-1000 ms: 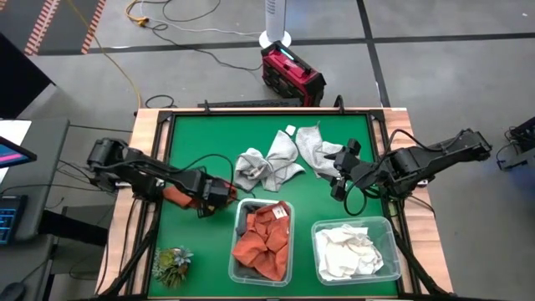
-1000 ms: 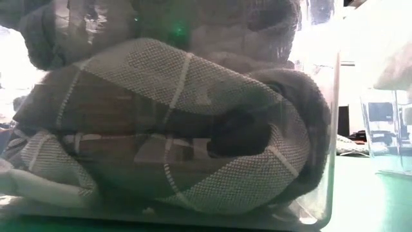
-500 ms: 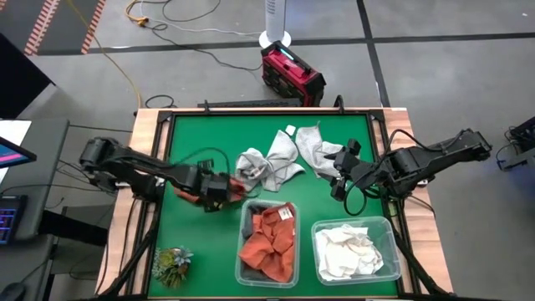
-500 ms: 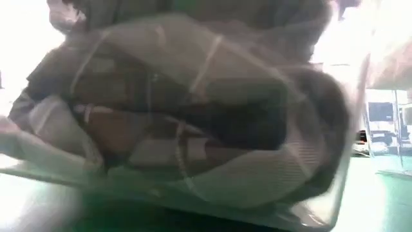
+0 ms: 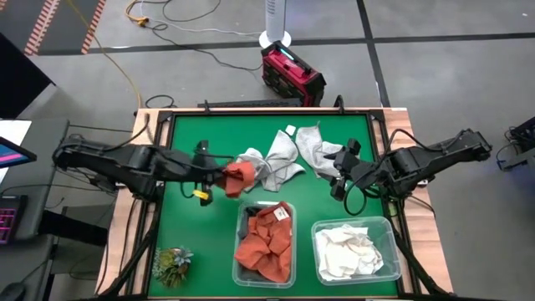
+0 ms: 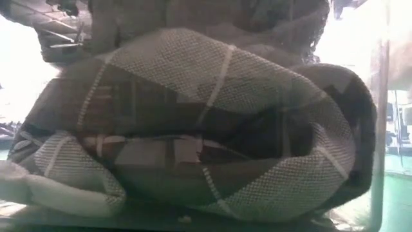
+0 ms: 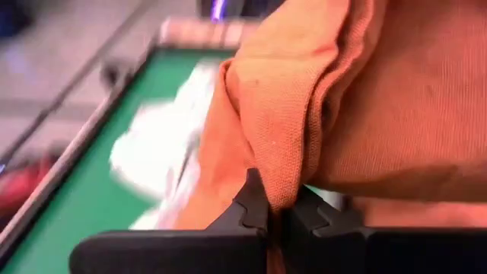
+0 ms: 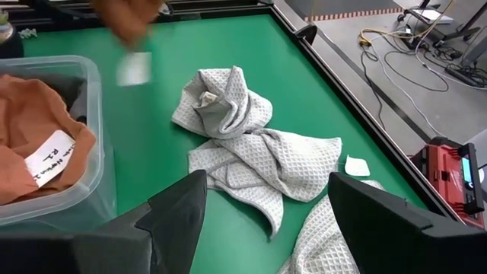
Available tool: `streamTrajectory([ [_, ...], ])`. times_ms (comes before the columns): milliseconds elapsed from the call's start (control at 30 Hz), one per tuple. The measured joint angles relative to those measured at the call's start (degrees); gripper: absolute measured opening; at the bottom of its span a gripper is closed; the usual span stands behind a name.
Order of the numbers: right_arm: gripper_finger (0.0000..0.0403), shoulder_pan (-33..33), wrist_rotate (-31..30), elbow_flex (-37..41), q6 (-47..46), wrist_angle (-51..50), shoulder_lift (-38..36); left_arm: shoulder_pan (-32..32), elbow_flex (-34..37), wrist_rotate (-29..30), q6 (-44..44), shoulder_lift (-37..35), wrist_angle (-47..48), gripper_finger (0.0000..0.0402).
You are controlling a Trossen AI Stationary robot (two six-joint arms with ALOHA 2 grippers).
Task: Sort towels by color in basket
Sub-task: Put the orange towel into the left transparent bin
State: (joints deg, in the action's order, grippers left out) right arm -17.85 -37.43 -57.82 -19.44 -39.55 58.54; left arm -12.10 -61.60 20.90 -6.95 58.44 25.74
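Observation:
My left gripper (image 5: 224, 178) is shut on a rust-orange towel (image 5: 240, 179) above the green table, just left of the light grey towels (image 5: 269, 164) that lie crumpled at mid table. A third light grey towel (image 5: 316, 149) lies farther right. A clear bin (image 5: 239, 251) near the front edge holds orange towels (image 5: 266, 242) over grey ones (image 6: 212, 129). Another bin (image 5: 389, 251) holds white towels (image 5: 351, 251). My right gripper (image 5: 341, 177) hangs open over the table's right side, with nothing between its fingers (image 8: 175, 221). My left gripper pinches a bunched fold of the orange towel (image 7: 268, 183) between its two fingertips (image 7: 251, 204). The fingers reach nearly level from the table's left. The towel is lifted clear of the table and hangs in folds past the fingers.
A small green plant tuft (image 5: 171, 264) sits at the front left corner. A black frame (image 5: 167, 125) rims the green mat. A red device (image 5: 291, 73) stands on the floor beyond the far edge. Bare mat lies at the far left (image 5: 201, 142).
My left gripper has risen from the mat beside the orange bin and gone toward the light grey towels, tipping from pointing down to almost level. The orange towel has come up with it, clear of the table. The orange bin was jolted and shifted slightly rightward.

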Motion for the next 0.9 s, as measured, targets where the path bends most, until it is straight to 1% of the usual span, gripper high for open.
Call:
streamTrajectory([
  [33, 0.0306, 0.0, 0.0, 0.0, 0.0, 0.0, 0.0, -0.4, 0.0, -1.0, 0.9, -0.2, -4.5, 0.0002],
  [100, 0.0306, 0.0, 0.0, 0.0, 0.0, 0.1, 0.0, -1.0, 0.0, -4.8, 2.7, -0.3, -13.7, 0.0002],
  [200, 0.0306, 0.0, 0.0, 0.0, 0.0, 0.1, 0.0, -1.7, 0.0, -14.0, 2.9, 0.4, -25.9, 0.0002],
  [267, 0.0306, 0.0, 0.0, 0.0, 0.0, 0.1, 0.0, -2.1, 0.0, -19.1, 1.6, 1.8, -30.9, 0.0002],
  [300, 0.0306, 0.0, 0.0, 0.0, 0.0, 0.0, 0.0, -2.5, 0.0, -20.3, 0.9, 2.8, -32.3, 0.0002],
  [433, 0.0306, 0.0, 0.0, 0.0, 0.1, 0.0, 0.0, -4.7, 0.0, -21.0, -0.4, 7.8, -36.4, 0.0002],
  [533, 0.0306, 0.0, 0.0, 0.0, 0.1, 0.0, 0.0, -6.5, 0.0, -21.3, -0.9, 13.5, -41.9, 0.0002],
  [600, 0.0306, 0.0, 0.0, 0.0, 0.0, 0.0, 0.0, -7.5, 0.0, -22.6, 0.2, 17.3, -45.0, 0.0002],
  [733, 0.0306, 0.0, 0.0, 0.0, 0.0, 0.0, 0.0, -8.6, -1.0, -23.7, 2.7, 22.4, -46.1, 0.0002],
  [900, 0.0306, -0.2, 0.0, 0.0, 0.0, -0.6, 0.0, -8.7, -1.0, -28.3, -1.1, 26.9, -46.1, 0.0003],
])
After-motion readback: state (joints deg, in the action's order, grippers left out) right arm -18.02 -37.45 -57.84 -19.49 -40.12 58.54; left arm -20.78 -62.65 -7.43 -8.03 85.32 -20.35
